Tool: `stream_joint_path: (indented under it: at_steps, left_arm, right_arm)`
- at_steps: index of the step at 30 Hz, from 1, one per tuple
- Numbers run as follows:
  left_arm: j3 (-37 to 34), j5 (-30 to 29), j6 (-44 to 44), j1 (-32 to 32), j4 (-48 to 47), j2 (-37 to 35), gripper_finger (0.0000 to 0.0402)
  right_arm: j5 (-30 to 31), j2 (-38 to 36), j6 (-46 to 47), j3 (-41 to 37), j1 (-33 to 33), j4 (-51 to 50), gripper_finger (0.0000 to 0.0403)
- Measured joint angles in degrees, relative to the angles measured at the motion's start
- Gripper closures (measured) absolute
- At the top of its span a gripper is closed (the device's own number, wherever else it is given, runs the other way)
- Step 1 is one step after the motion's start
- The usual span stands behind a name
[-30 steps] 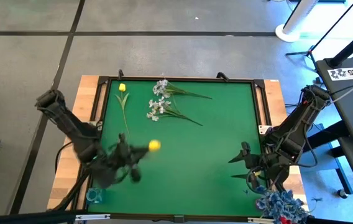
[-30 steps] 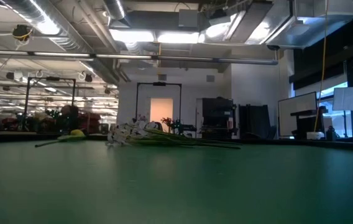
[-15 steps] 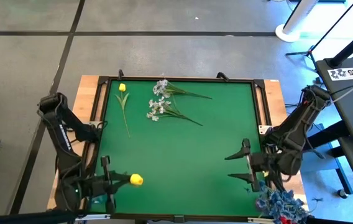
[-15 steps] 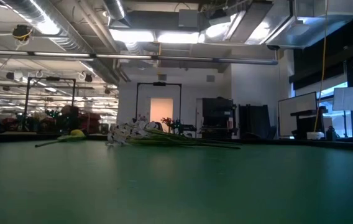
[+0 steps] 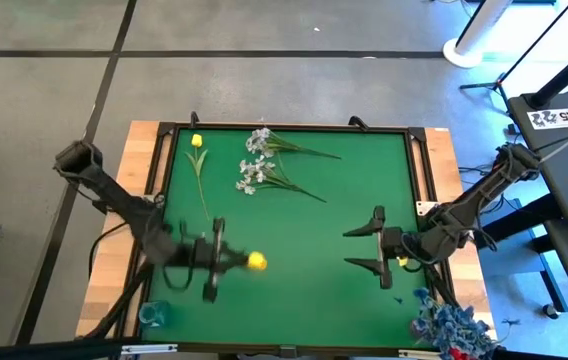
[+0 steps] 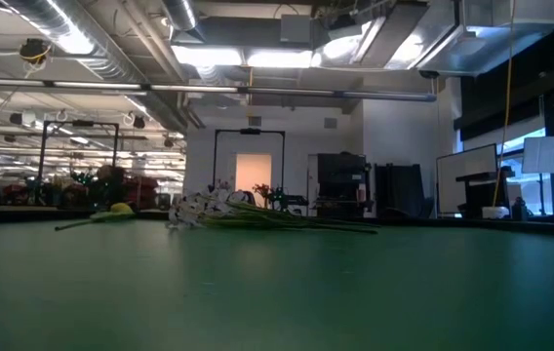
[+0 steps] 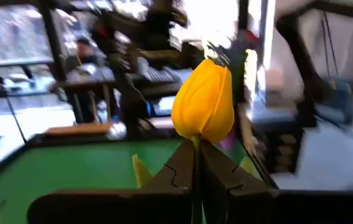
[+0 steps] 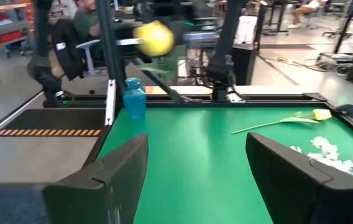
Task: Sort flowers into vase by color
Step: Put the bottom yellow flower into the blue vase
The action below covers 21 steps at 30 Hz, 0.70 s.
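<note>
Swinging inward from the near-left corner of the green mat [image 5: 294,260], our left gripper [image 5: 226,262] now hangs over the mat's near-left part, clenched on the stem just under a yellow tulip [image 5: 256,261], whose bloom points toward the mat's centre. Our right gripper [image 5: 372,245] has also moved in from the mat's near-right edge, fingers spread and empty, facing the tulip. We judge the held tulip is bound for the small blue jar.

A second yellow tulip [image 5: 197,141] and the white sprays [image 5: 256,160] lie untouched at the mat's far-left part. A small blue jar [image 8: 135,98] stands inside the near-left corner, and blue flowers [image 5: 451,326] sit off the near-right corner; their container is cut off. The held tulip's stem is mostly hidden by the fingers.
</note>
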Motion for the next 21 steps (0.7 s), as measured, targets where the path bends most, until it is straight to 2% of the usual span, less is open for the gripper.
stream_joint_path:
  at_steps: [2, 4, 7, 11, 15, 19, 21]
  left_arm:
    - [-2.94, 3.02, 3.43, 1.93, 8.65, -2.81, 0.0396]
    - [-5.09, 7.27, 6.86, 0.66, 14.56, -7.02, 0.0396]
    - [-7.27, 10.88, 10.19, -5.45, 16.35, -13.90, 0.0396]
    - [-10.53, 11.16, 10.53, -13.47, 19.81, -19.16, 0.0396]
    - [-15.69, 10.47, 10.42, -16.46, 29.66, -18.14, 0.0396]
    - [-18.61, 15.56, 9.44, -17.83, 41.61, -14.95, 0.0396]
    - [-18.82, 18.68, 7.29, -18.63, 44.14, -13.35, 0.0396]
  right_arm:
    - [-1.40, 0.11, -0.13, 0.00, -1.08, -0.05, 0.0134]
    - [-2.48, 0.11, -0.11, 0.00, -1.88, -0.53, 0.0134]
    - [-3.27, 0.14, 0.02, 0.00, -2.65, -1.06, 0.0134]
    - [-2.36, 0.17, -0.02, 0.00, -2.94, -1.81, 0.0134]
    - [2.15, 0.57, 0.00, 0.00, -2.94, -1.80, 0.0134]
    - [4.31, 0.54, 0.51, 0.00, -2.94, -1.62, 0.0134]
    - [4.76, 0.55, 0.55, 0.00, -2.94, -1.70, 0.0134]
